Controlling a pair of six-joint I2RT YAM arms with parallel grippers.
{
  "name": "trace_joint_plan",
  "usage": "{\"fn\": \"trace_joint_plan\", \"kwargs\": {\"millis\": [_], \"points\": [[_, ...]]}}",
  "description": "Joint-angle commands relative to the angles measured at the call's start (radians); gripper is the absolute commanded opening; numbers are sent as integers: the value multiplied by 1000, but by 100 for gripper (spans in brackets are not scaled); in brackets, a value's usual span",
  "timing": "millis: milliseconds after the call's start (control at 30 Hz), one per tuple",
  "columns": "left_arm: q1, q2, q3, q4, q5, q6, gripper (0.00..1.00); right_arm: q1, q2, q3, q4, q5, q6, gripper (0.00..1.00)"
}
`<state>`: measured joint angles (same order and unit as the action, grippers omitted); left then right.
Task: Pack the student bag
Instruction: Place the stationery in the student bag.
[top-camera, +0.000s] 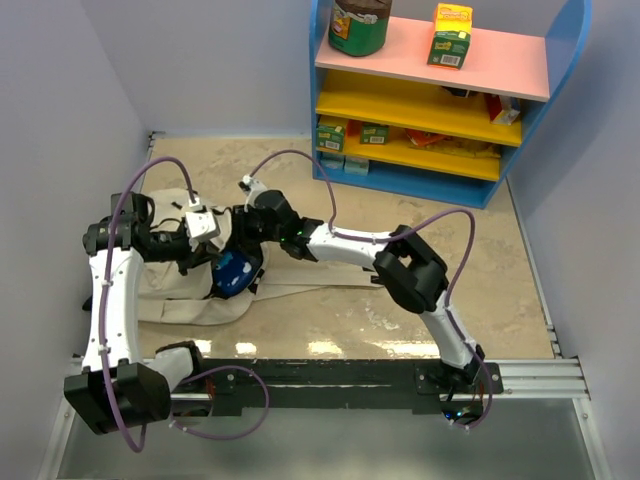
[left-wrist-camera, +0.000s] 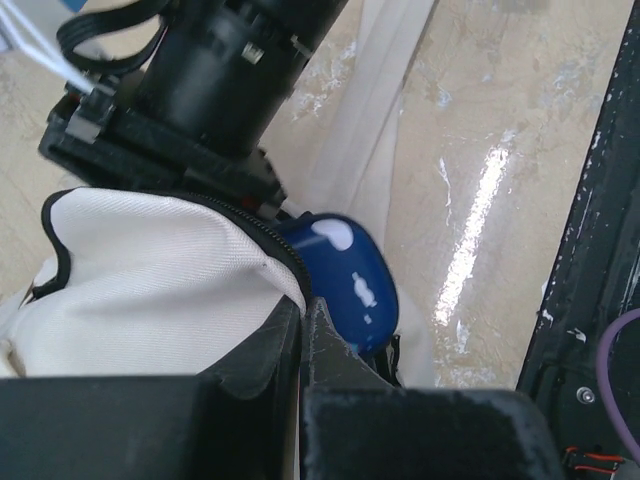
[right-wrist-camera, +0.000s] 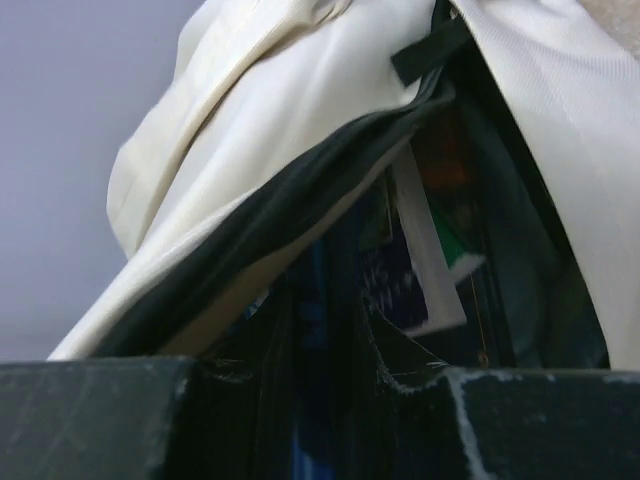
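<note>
The pale stone-patterned table (top-camera: 400, 310) takes up most of the room, with a blue shelf unit (top-camera: 440, 110) of groceries at its far right, well apart from the work.

The student bag (top-camera: 170, 300) lies slumped on the left side of the table, under the left arm (top-camera: 110, 290), its mouth turned toward the middle. It is soft canvas and would sag shut by itself, which looks like the reason the 2 arms share the job. 1 long flat strap (top-camera: 310, 288) trails rightward from it across the table.

The right arm (top-camera: 350, 245) stretches across from its base to the bag's opening. I judge it to be the packing arm, with the other one only there to help.

The left gripper (left-wrist-camera: 303, 325) is clamped fully closed on the bag's zip-edged rim, pinching canvas and lifting it so the mouth gapes.

The right gripper (right-wrist-camera: 320, 350) points into the dark lining, jaws part-way closed with something blue between them. That appears to be the blue pencil case (left-wrist-camera: 345, 285), which sits right at the lip of the opening, partly under the raised rim. The hold itself is murky in the wrist view, so I am not certain of it.

Deeper inside stands what looks like a notebook (right-wrist-camera: 425, 270), on edge against the lining, so there is already something in the bag.
</note>
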<state>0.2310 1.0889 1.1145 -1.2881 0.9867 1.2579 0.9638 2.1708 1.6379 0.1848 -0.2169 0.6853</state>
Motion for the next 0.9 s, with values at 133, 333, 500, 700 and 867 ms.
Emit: {"fn": "trace_joint_plan", "kwargs": {"millis": [133, 333, 500, 700, 867], "points": [[-36, -20, 2, -28, 153, -28, 1, 1, 84, 172, 334, 73, 155, 51], [-36, -6, -13, -27, 145, -14, 0, -14, -9, 21, 309, 85, 83, 99], [-36, 2, -21, -27, 126, -2, 0, -59, -176, -235, 375, 93, 54, 94], [-36, 3, -24, -27, 106, 11, 0, -68, -284, -449, 401, 68, 11, 69], [-36, 0, -18, -27, 102, 15, 1, -63, -356, -610, 484, 54, 20, 35]]}}
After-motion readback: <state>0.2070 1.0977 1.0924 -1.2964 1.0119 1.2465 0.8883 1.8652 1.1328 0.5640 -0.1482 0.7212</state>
